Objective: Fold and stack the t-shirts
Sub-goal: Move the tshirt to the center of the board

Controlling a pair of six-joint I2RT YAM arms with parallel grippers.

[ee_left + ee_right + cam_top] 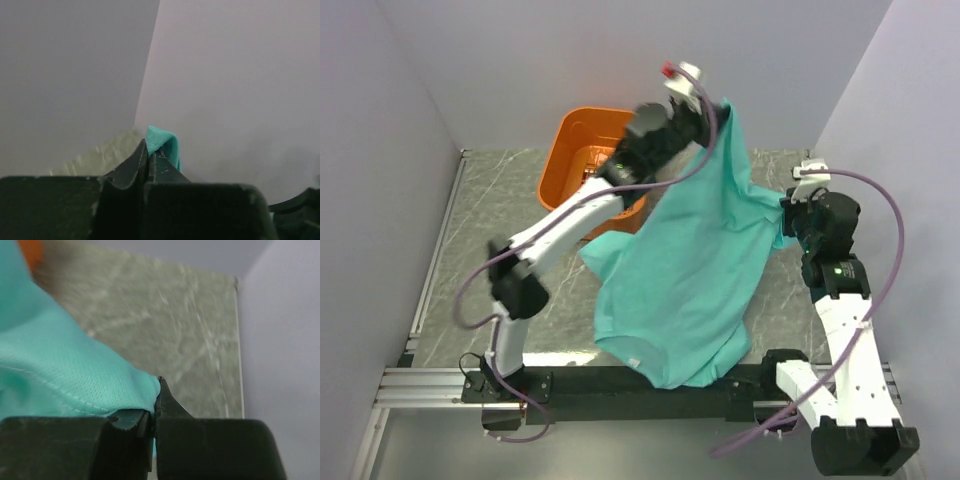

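A teal t-shirt (690, 270) hangs in the air between my two grippers, spread over the middle and right of the table, its lower hem with a small white label (635, 362) drooping to the near edge. My left gripper (712, 112) is raised high at the back and is shut on one corner of the t-shirt; in the left wrist view the teal fabric (162, 140) pokes out of the closed fingertips. My right gripper (786, 222) is lower at the right and is shut on another edge, seen as teal fabric (75, 375) in the right wrist view.
An orange plastic basket (582, 150) stands at the back of the marbled table (490, 230), partly behind my left arm. Grey walls close the left, back and right sides. A black rail (620, 385) runs along the near edge.
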